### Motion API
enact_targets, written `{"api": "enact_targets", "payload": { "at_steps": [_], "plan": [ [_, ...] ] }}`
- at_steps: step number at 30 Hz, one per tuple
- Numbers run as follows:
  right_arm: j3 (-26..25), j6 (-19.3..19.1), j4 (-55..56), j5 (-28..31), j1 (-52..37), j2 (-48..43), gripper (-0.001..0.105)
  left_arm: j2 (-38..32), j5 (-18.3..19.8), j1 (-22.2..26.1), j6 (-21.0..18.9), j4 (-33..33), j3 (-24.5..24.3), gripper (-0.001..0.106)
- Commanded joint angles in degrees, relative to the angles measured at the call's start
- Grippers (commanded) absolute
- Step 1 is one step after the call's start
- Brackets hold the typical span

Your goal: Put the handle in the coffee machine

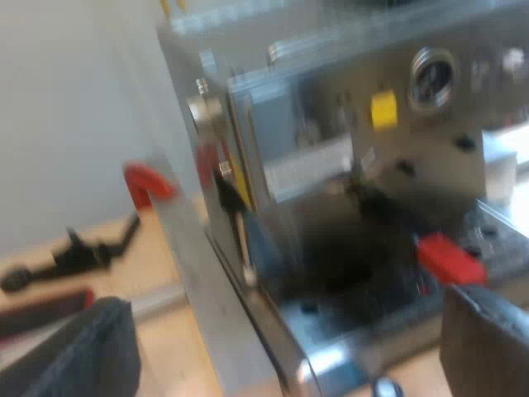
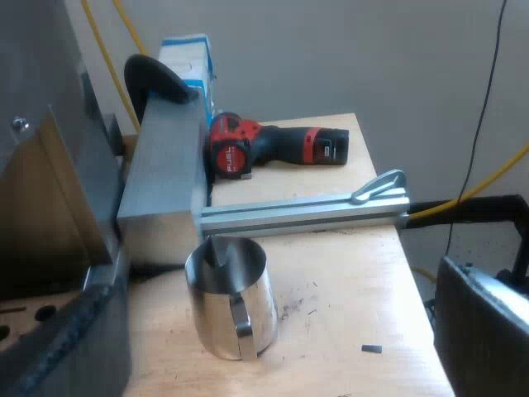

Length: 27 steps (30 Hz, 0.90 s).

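- Left gripper (image 1: 289,354): 2 fingers spread wide, empty, facing the machine (image 1: 438,149) front to reach the handle.
- Handle (image 1: 450,258): red end juts from the machine front below the gauge (image 1: 432,78); probably seated, lock unconfirmed.
- Right gripper (image 2: 273,351): wide, empty, over the jug (image 2: 227,289), away from the work.
- Beyond the jug: rail (image 2: 306,211), drill (image 2: 273,145).

"FUEL" printed on red power drill (image 2: 273,147).
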Motion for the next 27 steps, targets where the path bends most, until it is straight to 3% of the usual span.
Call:
{"api": "enact_targets", "payload": {
  "at_steps": [1,4,7,9,13,16,19,22,27],
  "plan": [
    [1.0,-0.7,0.2,-0.4,-0.2,-3.9,0.077,-8.1,-0.5,0.0,0.5,4.3,0.1,0.075],
    [0.7,-0.6,2.8,-0.6,-0.2,-3.5,0.077,-7.9,-1.2,0.0,2.9,11.3,-0.7,0.075],
    [1.1,-0.7,2.3,-1.4,-0.2,-3.7,0.077,-8.0,-2.5,0.2,5.4,12.9,-0.7,0.075],
    [1.1,-0.7,2.3,-1.5,-0.2,-3.7,0.077,-8.0,-2.9,0.2,4.9,12.4,-0.7,0.075],
    [1.2,-0.7,1.6,-1.5,-0.2,-3.5,0.077,-7.9,-5.0,0.2,1.4,8.2,0.6,0.075],
    [3.2,-0.7,-2.6,-1.9,-0.2,-3.5,0.077,-7.9,-12.4,0.2,-4.6,0.6,4.3,0.075],
    [5.5,-0.7,-5.4,-3.4,-0.2,-3.5,0.077,-7.9,-15.6,0.2,-5.9,-3.9,6.8,0.075],
    [8.0,-0.7,-5.3,-5.9,-0.2,-3.5,0.077,-7.8,-16.0,-1.5,-5.8,-6.7,9.1,0.075],
    [11.9,-0.5,-4.9,-10.1,-0.2,-3.5,0.077,-7.8,-16.0,-2.9,-5.8,-6.0,11.8,0.075]
  ]
}}
